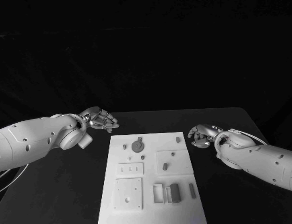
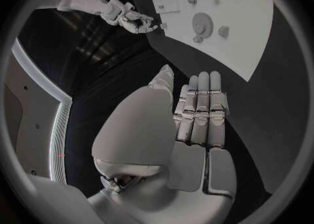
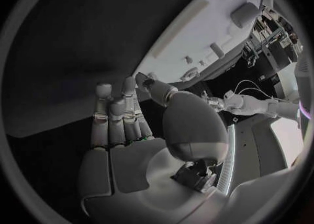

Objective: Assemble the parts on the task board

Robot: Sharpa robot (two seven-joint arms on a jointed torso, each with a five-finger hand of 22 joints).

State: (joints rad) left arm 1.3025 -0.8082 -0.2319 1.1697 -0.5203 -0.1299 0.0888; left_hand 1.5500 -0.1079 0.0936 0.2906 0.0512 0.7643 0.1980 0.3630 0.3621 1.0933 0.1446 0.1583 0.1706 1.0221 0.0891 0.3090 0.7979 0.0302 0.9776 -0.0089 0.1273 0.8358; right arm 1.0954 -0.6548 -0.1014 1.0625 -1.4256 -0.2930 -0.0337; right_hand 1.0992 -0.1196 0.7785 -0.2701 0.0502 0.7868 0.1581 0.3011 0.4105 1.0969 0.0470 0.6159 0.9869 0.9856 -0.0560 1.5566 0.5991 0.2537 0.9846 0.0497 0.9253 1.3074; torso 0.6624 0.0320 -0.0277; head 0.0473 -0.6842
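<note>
The near end of the task board [image 1: 112,212] is cut off by the bottom edge of the head view. The small parts [image 1: 174,192] on it are clear enough for most of their shapes to be told. In the right wrist view, the board's far portion is hidden behind the right hand [image 3: 141,145].

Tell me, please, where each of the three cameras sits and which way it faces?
Head view: on the robot's head, looking down at the task board; left hand and right hand flank it, both empty.
Left wrist view: behind the left hand, facing across the table; fingers straight, together.
Right wrist view: behind the right hand, facing the board's edge.
Shared: all three show the task board; each wrist view also shows the opposite hand.
</note>
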